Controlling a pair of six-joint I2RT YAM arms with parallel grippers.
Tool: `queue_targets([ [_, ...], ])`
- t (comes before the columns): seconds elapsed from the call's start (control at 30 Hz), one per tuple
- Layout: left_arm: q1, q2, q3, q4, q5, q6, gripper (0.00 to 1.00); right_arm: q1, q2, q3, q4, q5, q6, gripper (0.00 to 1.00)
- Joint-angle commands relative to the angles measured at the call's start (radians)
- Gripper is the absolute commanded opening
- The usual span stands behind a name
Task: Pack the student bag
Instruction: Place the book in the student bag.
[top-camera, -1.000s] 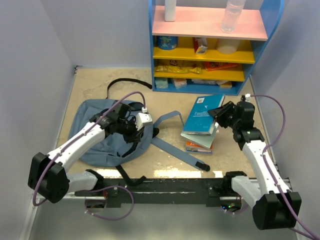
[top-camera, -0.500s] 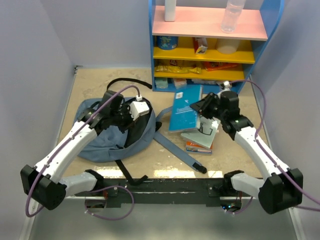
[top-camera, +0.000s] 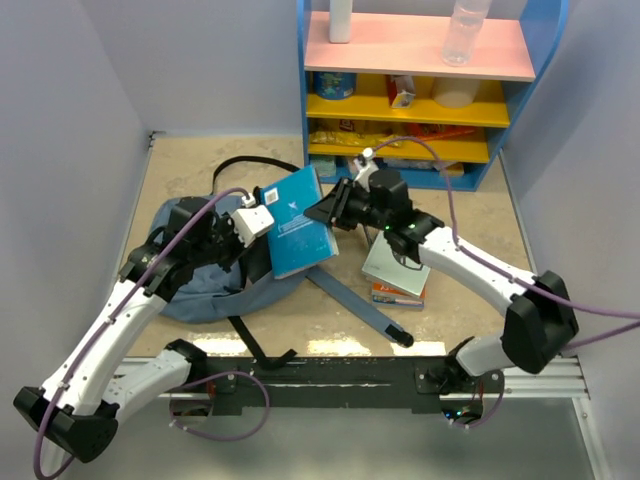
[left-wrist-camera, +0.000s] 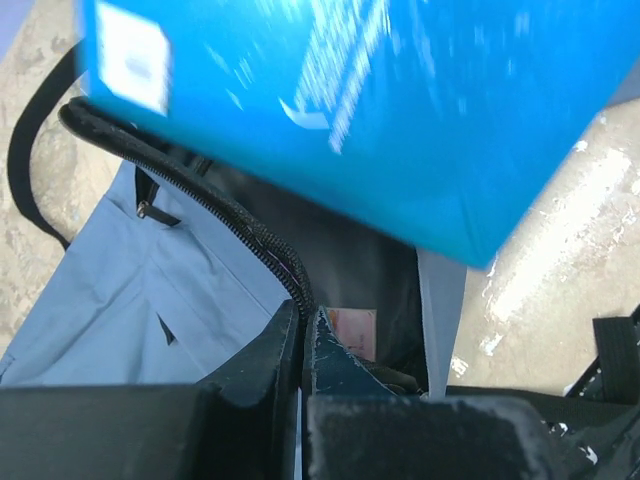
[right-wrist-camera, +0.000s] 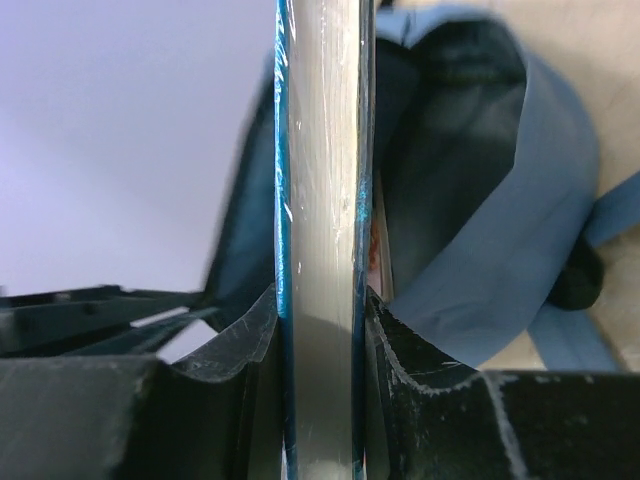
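The grey-blue student bag (top-camera: 190, 265) lies at the left of the table, its mouth held up. My left gripper (top-camera: 252, 222) is shut on the bag's black zipper edge (left-wrist-camera: 240, 225), and the dark inside (left-wrist-camera: 360, 270) shows with a pinkish item in it. My right gripper (top-camera: 335, 208) is shut on a blue book (top-camera: 297, 222), held tilted over the bag's mouth. In the right wrist view the book's page edge (right-wrist-camera: 322, 250) stands between my jaws with the bag (right-wrist-camera: 500, 230) beyond. In the left wrist view the blue cover (left-wrist-camera: 380, 110) hangs above the opening.
Two more books (top-camera: 398, 275) are stacked right of the bag. A shoulder strap (top-camera: 360, 310) and black webbing (top-camera: 255, 350) trail toward the near rail. A blue shelf unit (top-camera: 420, 90) with bottles and packets stands at the back.
My right arm has carried the blue book leftward from the stack to above the bag's mouth. My left gripper has lifted the zipper edge and shifted a little.
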Motion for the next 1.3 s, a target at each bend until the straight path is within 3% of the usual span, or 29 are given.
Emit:
queue_targets([
  [0.0, 0.007, -0.035, -0.002, 0.081, -0.038, -0.035, 0.0, 0.058, 0.039, 0.092, 0.078, -0.011, 0.056, 0.0],
  [0.23, 0.005, -0.051, -0.032, 0.082, 0.018, -0.026, 0.0, 0.068, 0.029, 0.043, 0.016, 0.023, 0.086, 0.0],
  [0.43, 0.005, -0.034, -0.005, -0.019, 0.302, 0.072, 0.0, 0.091, 0.185, 0.066, 0.123, -0.008, 0.192, 0.0],
  [0.5, 0.005, -0.034, -0.005, -0.059, 0.338, 0.138, 0.0, 0.115, 0.267, 0.092, 0.159, -0.005, 0.229, 0.0],
  [0.6, 0.005, -0.026, -0.001, -0.079, 0.344, 0.178, 0.0, 0.152, 0.347, 0.148, 0.216, 0.026, 0.273, 0.0],
  [1.03, 0.004, -0.009, 0.013, -0.082, 0.379, 0.194, 0.0, 0.252, 0.476, 0.084, 0.763, 0.155, 0.496, 0.0],
  [1.27, 0.005, -0.003, 0.062, -0.109, 0.371, 0.231, 0.0, 0.37, 0.538, 0.125, 0.799, 0.273, 0.498, 0.0],
])
